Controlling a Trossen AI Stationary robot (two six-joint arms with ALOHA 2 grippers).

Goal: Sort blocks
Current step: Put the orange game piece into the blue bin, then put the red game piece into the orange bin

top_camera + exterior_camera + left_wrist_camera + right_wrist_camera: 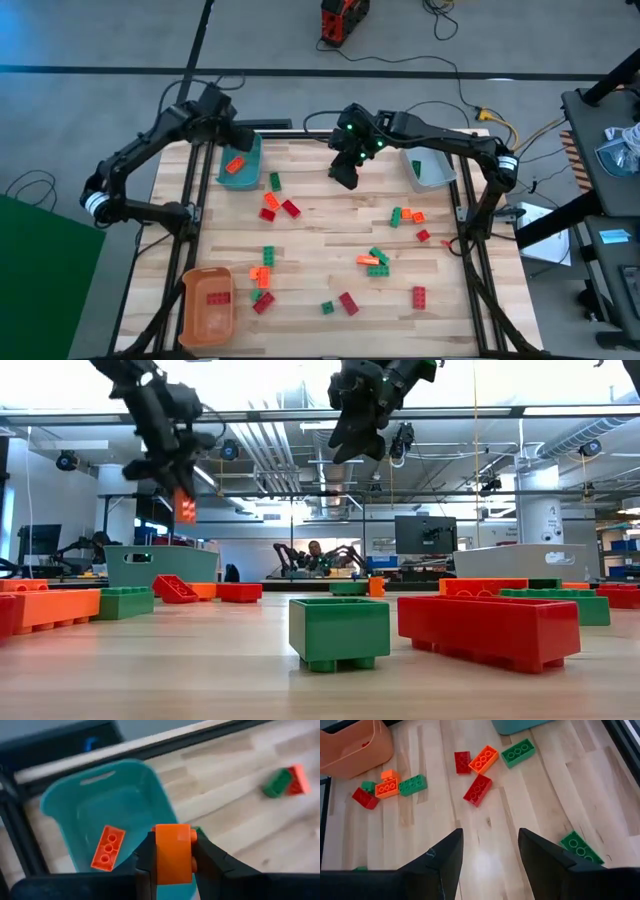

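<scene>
Red, orange and green blocks lie scattered on the wooden table. My left gripper hangs over the teal bin at the far left, shut on an orange block. Another orange block lies on the teal bin's floor. My right gripper hovers open and empty above the table's far middle, with a red block and others below it. My left gripper pinches the orange block's two opposite sides between its two fingers. The fingers come from above, pointing down. The block is lifted clear, above the teal bin.
An orange bin with a red block inside sits at the near left corner. A grey bin holding a green block stands at the far right. Block clusters lie at the table's middle left, near middle and right.
</scene>
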